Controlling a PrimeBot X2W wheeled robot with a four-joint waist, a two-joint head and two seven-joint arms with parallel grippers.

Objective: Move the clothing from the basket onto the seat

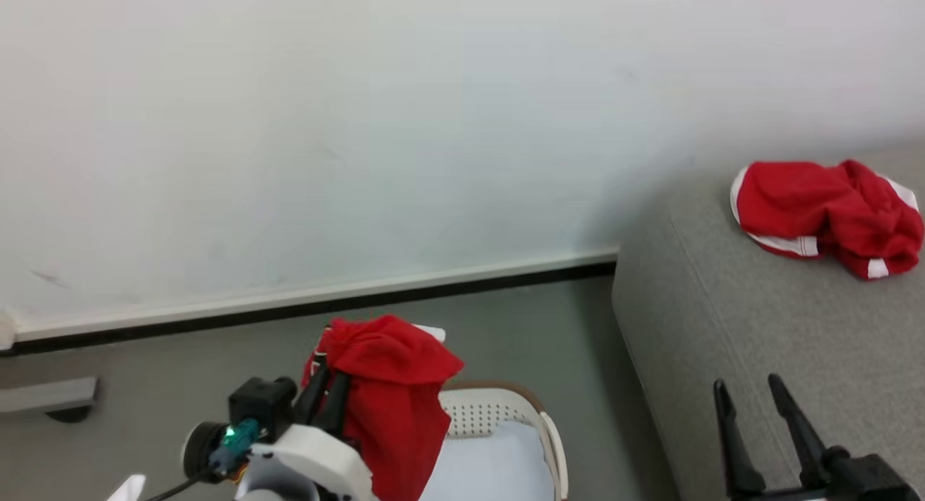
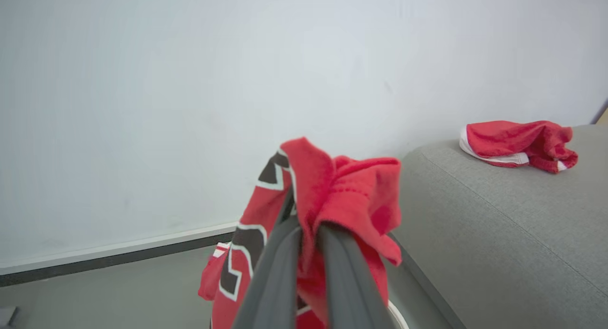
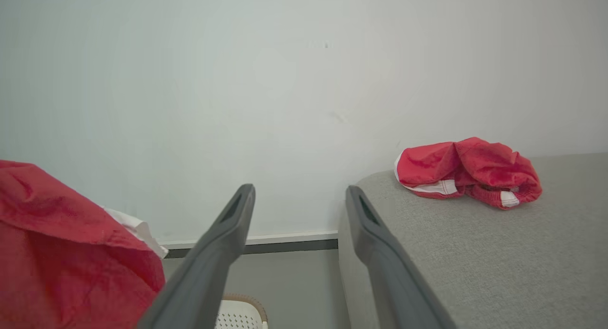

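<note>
Jersey (image 2: 342, 191) clamped in left gripper (image 1: 329, 390) over basket (image 1: 551, 432); pale cloth (image 1: 491, 461) seen inside. Right gripper (image 1: 746, 382) spread, empty. Sofa (image 1: 723, 342) edge at basket's 3 o'clock.

There were two red garments (image 1: 824, 212), one on the sofa (image 1: 723, 342), the other a numbered jersey (image 2: 351, 191) in the left gripper; one basket (image 1: 491, 407).

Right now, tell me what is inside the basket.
A pale white-blue cloth lies in the basket. The red jersey, hanging from the shut left gripper, covers the basket's left side, so whatever lies beneath there is hidden.
</note>
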